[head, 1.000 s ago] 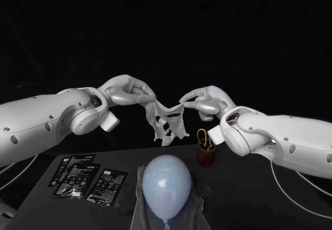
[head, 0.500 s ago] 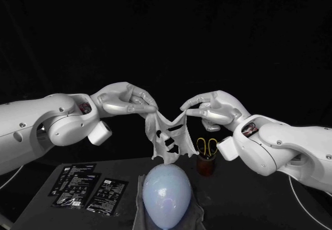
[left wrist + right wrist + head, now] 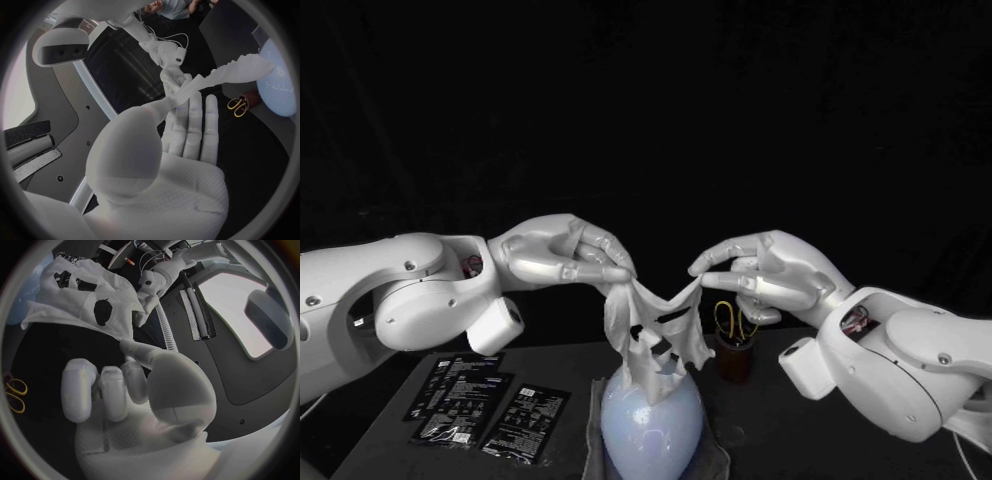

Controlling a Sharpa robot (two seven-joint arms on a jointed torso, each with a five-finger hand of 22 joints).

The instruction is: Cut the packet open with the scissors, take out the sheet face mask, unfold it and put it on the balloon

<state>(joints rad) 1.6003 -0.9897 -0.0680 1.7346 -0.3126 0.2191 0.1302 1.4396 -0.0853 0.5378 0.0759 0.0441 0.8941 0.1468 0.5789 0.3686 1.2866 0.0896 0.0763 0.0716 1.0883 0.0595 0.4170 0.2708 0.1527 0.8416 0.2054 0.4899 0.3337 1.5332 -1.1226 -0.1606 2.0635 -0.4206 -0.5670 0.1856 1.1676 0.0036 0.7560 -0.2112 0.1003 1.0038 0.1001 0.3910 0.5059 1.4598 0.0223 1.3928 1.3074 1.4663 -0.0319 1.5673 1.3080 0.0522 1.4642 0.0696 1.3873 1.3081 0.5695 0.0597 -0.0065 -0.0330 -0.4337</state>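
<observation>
While packets point(image 3: 480, 400) are laid flat at 7 o'clock, the sheet mask point(image 3: 653, 330) is pinched between the left hand point(image 3: 564, 255) and the right hand point(image 3: 769, 280). Its lower edge is hung onto the balloon point(image 3: 651, 430) at 6 o'clock. Scissors point(image 3: 731, 318) are stood at 5 o'clock.

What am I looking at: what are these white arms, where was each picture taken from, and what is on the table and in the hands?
This is a robot with two white arms, each ending in a silver many-fingered hand. The square picture comes from a camera on its head, looking down at the black table. The two round pictures come from fisheye cameras at the wrists, each behind its own hand. The left hand and the right hand each pinch an upper edge of the white sheet mask, which hangs between them with its lower end at the top of the pale blue balloon. On the table lie black packets, and yellow-handled scissors stand in a brown cup.
</observation>
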